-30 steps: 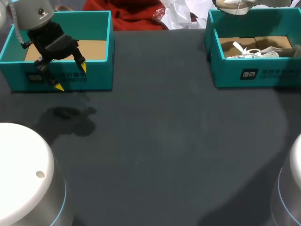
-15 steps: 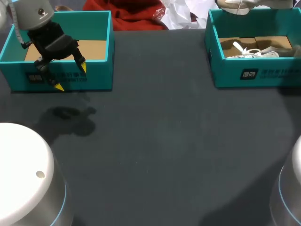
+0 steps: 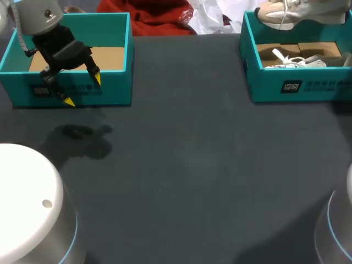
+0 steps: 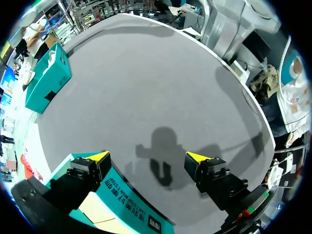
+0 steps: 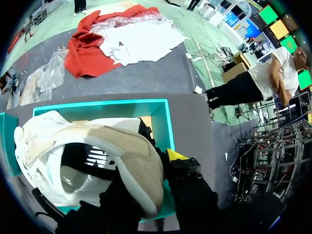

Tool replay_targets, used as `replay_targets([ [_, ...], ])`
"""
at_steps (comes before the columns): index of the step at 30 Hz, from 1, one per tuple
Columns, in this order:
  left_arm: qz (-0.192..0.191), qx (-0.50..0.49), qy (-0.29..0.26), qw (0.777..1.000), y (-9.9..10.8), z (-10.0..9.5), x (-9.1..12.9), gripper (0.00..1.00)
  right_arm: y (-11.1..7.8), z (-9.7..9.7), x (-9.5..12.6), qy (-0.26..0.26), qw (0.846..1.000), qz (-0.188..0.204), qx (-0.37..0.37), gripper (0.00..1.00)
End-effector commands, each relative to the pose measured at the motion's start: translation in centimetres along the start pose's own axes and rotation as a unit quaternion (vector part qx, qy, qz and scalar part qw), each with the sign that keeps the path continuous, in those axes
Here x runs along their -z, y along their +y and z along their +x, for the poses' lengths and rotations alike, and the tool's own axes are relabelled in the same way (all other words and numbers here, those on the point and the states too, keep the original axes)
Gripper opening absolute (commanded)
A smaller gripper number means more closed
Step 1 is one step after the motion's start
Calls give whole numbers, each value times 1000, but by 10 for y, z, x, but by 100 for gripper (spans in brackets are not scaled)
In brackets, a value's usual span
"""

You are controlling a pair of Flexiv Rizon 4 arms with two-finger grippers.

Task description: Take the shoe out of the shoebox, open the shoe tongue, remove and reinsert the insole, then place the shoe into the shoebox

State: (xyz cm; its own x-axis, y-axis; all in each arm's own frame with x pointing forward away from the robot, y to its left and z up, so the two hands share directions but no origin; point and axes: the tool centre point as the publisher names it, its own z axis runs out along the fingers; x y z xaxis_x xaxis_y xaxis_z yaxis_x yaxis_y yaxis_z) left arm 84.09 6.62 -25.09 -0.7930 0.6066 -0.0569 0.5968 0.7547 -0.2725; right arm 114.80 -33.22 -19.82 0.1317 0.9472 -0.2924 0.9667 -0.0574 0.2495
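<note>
A beige and white sneaker [image 3: 297,12] hangs over the far side of the teal shoebox [image 3: 300,82] at the table's back right. In the right wrist view my right gripper [image 5: 153,168] is shut on the sneaker [image 5: 87,161] at its collar. One yellow tip [image 5: 175,155] shows; the other finger is hidden behind the shoe. The shoebox [image 5: 97,103] lies below it, with brown card and white bits inside. My left gripper [image 3: 82,90] hovers open, holding nothing, over the front wall of a second teal box [image 3: 110,88] at the back left. In its own view the left gripper [image 4: 148,157] hangs above that box [image 4: 126,200].
The dark table top [image 3: 192,165] stretches between the two boxes and toward the front. White robot bases stand at the near left corner [image 3: 27,203] and near right corner [image 3: 338,220].
The sneaker has come further into the head view from the far edge, lower over the right shoebox. The left arm has not moved.
</note>
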Motion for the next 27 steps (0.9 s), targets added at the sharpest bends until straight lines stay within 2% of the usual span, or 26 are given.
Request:
replay_targets([
  [1,-1,0,0,1000,0,0,0,100,-1,-2,-4,4,1000,-3,-1,0],
  [10,-1,0,0,1000,0,0,0,100,-1,-2,-4,4,1000,-3,-1,0],
  [13,-1,0,0,1000,0,0,0,100,-3,-5,-16,13,1000,-1,-8,0],
  [21,-1,0,0,1000,0,0,0,100,-7,-12,-28,15,1000,3,-17,0],
  [27,-1,0,0,1000,0,0,0,100,-12,-8,-39,12,1000,12,-13,0],
])
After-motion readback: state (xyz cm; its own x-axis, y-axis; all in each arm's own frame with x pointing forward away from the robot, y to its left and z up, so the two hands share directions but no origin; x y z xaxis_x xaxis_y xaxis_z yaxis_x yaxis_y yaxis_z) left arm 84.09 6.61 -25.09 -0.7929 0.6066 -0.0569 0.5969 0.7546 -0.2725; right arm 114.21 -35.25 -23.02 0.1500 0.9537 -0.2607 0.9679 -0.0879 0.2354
